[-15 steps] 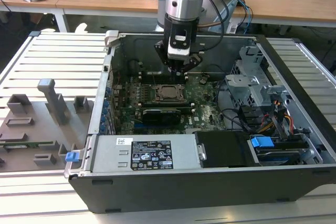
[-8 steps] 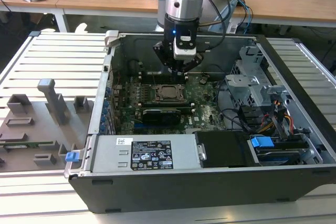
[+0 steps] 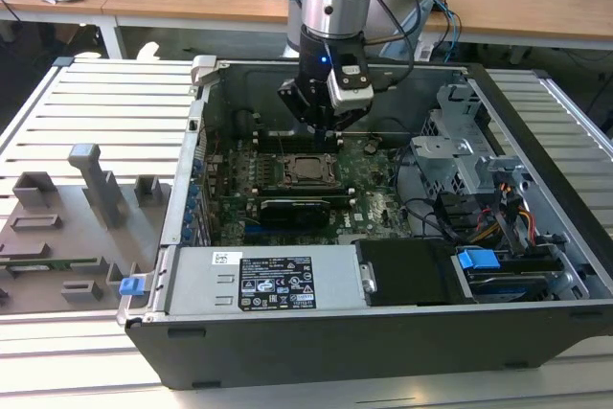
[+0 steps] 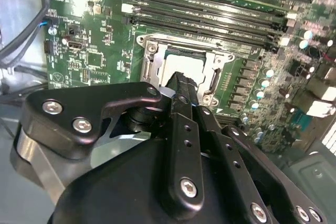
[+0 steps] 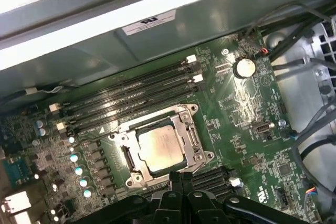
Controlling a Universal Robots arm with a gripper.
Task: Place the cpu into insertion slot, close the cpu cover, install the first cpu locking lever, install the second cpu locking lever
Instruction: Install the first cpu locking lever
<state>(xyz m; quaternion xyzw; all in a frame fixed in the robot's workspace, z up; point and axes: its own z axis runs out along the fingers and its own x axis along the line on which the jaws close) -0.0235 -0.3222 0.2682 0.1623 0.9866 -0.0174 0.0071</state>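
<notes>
At the exterior view's left, on the slatted worktop: grey fixture plate with upright holders, blue clip at its near corner.

Just beside the plate: open computer case, lying flat, power supply along the near wall.

Centre of case: green circuit board, with black expansion card just in front of the insertion slot.

Seated flat in that slot: the cpu, dull silver top exposed.

Closed down around it: the cpu cover, lying level on the socket, chip visible through the cut-out.

Above one edge of the slot: hand, fingers pressed together, nothing visible between them, tips just over the cpu cover, contact not discernible.

Beside the socket in both wrist views: long black memory slots.

At the exterior view's right, inside the case: metal drive cage, cables, blue tab.
</notes>
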